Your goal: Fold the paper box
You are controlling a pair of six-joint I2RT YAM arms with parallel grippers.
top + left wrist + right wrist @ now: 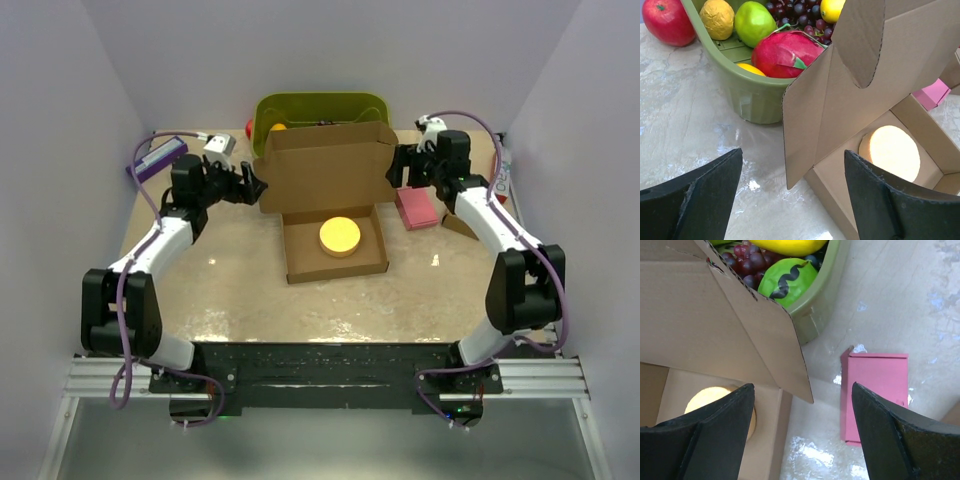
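A: At mid-desk [250,290], where does the paper box [325,178] sit?
B: Just in front of the green basket [268,110]. I see its tray flat and open upward, with the lid upright off the far edge and the hinge running left to right.
A: Jaws?
B: Both pairs are spread wide and hold nothing. The left jaws are at the lid's left flap, the right jaws at its right flap. I can't tell if they touch.
A: Materials?
B: Plain brown corrugated card with perforated creases. A round yellow disc [339,236] lies in the tray.
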